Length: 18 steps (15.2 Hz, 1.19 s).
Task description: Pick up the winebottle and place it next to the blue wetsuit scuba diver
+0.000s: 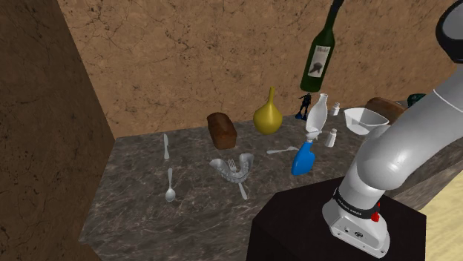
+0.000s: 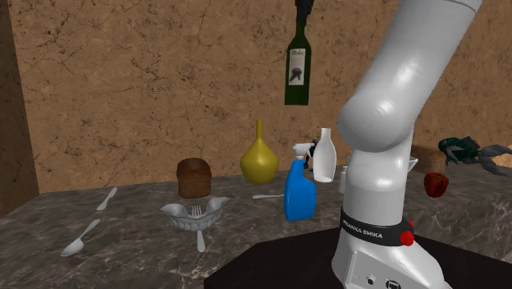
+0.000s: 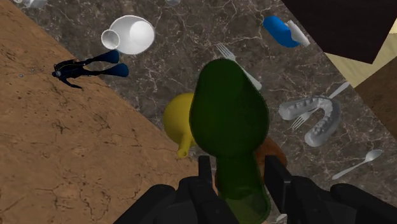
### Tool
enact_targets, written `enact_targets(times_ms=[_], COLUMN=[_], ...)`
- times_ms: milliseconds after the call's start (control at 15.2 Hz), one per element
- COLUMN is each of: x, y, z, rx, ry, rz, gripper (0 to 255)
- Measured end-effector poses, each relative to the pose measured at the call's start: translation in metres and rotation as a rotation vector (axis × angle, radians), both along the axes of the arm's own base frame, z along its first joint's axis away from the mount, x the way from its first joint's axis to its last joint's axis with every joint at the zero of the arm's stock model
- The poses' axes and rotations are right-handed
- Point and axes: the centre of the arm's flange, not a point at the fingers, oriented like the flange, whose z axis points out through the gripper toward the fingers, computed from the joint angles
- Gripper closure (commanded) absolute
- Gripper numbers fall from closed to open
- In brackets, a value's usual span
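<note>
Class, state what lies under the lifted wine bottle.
In the wrist view, the yellow vase and counter show beneath the green bottle; the bottle covers the vase's other side.

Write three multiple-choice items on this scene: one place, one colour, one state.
1. Where is the wine bottle relative to the counter? A lying on it; B in the air above it; C standing on it.
2. What colour is the gourd-shaped vase? A red; B yellow; C white.
3. The gripper is: A open; B shut on nothing; C shut on the wine bottle.
Answers: B, it hangs clear of the counter; B, its body is yellow; C, both fingers clasp its neck.
</note>
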Motion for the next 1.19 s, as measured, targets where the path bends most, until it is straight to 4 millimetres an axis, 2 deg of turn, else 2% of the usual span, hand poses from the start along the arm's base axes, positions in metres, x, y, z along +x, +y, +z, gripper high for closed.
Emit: enact_targets(times_ms=[726,924,1188], x=[0.041,0.049,0.049], y=[-0.132,-0.147,-0.150], z=[-0.037,-0.047,-0.068], rx=[0.001,0.000,-0.001], ry=[0.000,-0.001,-0.001], rz=[-0.005,0.000,0.001], gripper=[255,255,255])
